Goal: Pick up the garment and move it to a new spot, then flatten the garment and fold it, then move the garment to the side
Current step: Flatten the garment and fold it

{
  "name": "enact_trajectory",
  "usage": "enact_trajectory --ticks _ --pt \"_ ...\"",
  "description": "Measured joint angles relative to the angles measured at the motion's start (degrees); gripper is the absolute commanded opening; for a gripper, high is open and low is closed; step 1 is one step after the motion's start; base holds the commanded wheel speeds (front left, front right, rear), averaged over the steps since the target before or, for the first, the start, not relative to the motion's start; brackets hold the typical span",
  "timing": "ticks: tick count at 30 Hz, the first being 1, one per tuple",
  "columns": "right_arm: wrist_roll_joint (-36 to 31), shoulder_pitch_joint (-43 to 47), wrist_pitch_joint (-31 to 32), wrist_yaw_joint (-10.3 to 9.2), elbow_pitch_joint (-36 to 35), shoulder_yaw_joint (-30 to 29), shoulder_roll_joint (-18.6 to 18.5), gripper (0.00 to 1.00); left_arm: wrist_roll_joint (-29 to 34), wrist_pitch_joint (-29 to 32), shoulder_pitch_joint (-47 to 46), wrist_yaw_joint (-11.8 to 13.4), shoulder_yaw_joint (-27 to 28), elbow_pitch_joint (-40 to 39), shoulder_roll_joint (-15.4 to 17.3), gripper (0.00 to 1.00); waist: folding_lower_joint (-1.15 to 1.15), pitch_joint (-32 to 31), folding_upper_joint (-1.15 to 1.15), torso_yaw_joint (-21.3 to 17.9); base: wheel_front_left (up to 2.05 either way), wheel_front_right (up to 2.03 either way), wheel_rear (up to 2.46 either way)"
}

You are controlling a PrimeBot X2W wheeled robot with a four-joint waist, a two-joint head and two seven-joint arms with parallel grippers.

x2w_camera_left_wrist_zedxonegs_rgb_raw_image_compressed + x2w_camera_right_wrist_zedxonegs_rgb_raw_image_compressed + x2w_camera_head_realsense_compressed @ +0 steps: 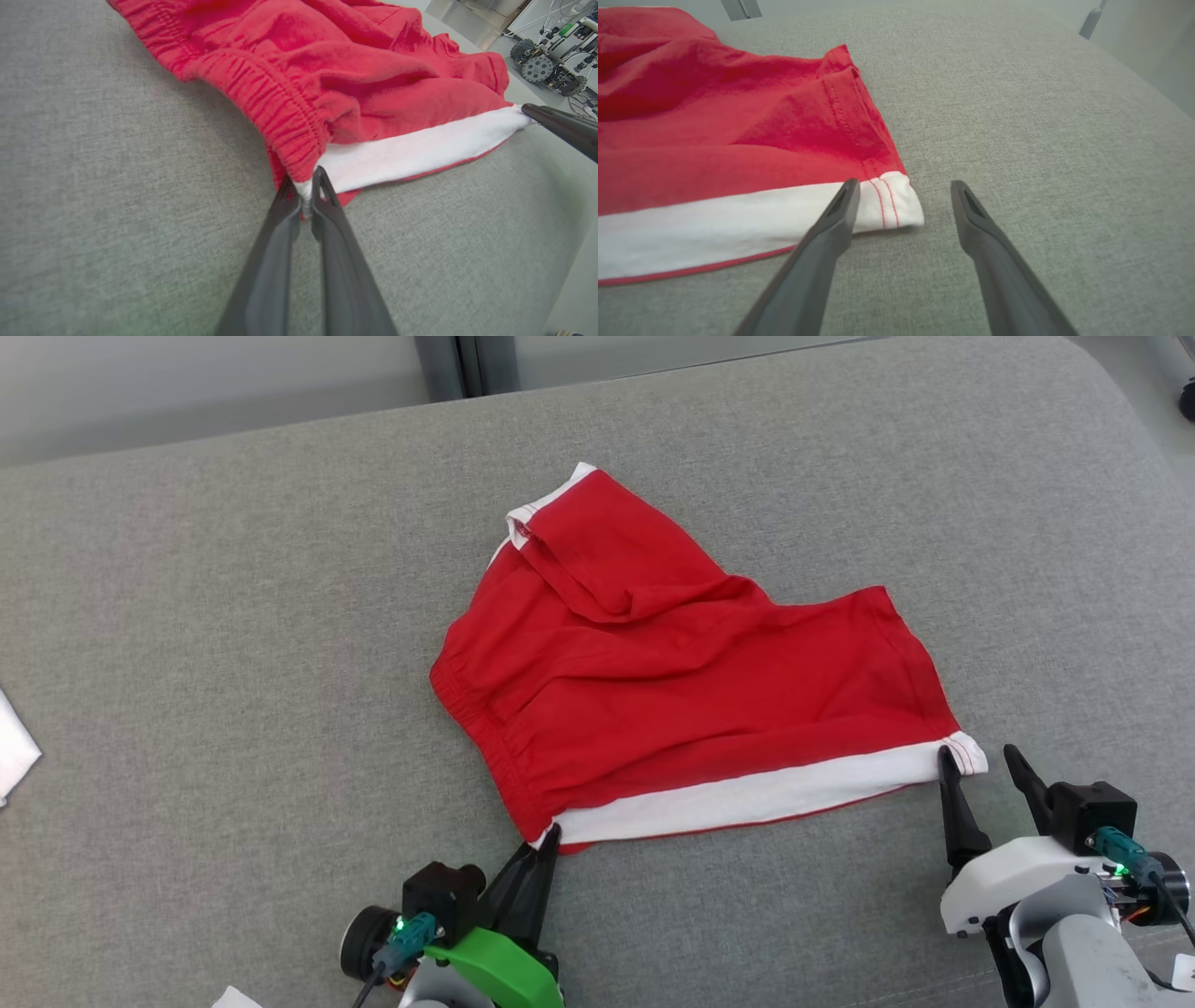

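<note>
I saw the red shorts (pixel 672 691) lying rumpled in the middle of the frame on the grey bench (pixel 233 616), with a white stripe along their lower edge. My left hand (pixel 551 835), at bottom centre, was clamped on the waistband corner. My right hand (pixel 990 767), at lower right, had its fingers apart, one tip over the stripe's end corner.

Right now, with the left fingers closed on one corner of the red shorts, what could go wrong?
The right gripper is open, one finger at the white hem corner, the other beside it; closing may miss the cloth. The left gripper pinches only a small bit of the shorts; a pull could slip it free.
</note>
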Motion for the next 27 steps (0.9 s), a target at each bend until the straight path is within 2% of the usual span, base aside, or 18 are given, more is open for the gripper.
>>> enact_trajectory --ticks 3,4,5,6,7,12,21,27 --pt "0.33 -0.96 -0.01 0.0 1.31 0.31 -0.03 1.0 0.21 0.0 -0.09 0.0 -0.12 -0.07 0.0 0.0 0.0 0.3 0.0 0.41 0.0 0.0 0.0" --pt "0.59 -1.24 0.0 0.0 2.0 0.46 0.0 0.93 0.42 0.0 -0.12 0.0 -0.15 -0.07 -0.01 0.0 0.0 0.41 0.0 0.54 0.0 0.0 0.0" --pt "0.76 -1.44 -0.01 0.0 2.49 0.54 0.04 0.7 0.49 -0.01 -0.13 0.0 -0.18 -0.07 -0.01 0.0 0.0 0.51 0.0 0.66 0.0 0.0 0.0" --pt "0.86 -1.65 0.0 0.0 3.16 0.73 -0.02 0.27 0.53 -0.01 -0.17 -0.01 -0.2 -0.07 -0.01 0.0 0.0 0.57 0.0 0.79 0.0 0.0 0.0" --pt "1.05 -1.79 0.0 0.0 3.55 0.85 -0.01 0.0 0.57 -0.01 -0.19 -0.01 -0.23 -0.07 -0.01 0.0 0.0 0.6 0.0 0.9 0.0 0.0 0.0" --pt "1.76 -1.86 0.0 0.0 2.69 0.44 0.02 0.0 0.83 -0.01 -0.24 -0.01 -0.16 -0.1 -0.01 0.0 0.0 0.31 0.0 1.38 0.0 0.0 0.0" --pt "6.09 -0.63 0.0 0.0 -8.72 1.56 -0.01 0.0 2.13 0.0 -0.2 -0.01 1.1 -4.24 0.32 0.0 0.0 -2.57 0.0 2.58 0.0 0.0 0.0" --pt "9.04 -3.59 -0.01 0.0 -16.88 4.11 0.01 0.0 2.29 0.01 -4.59 -0.01 1.53 -11.21 4.67 0.0 0.0 -5.29 0.0 4.12 0.0 0.0 0.0"
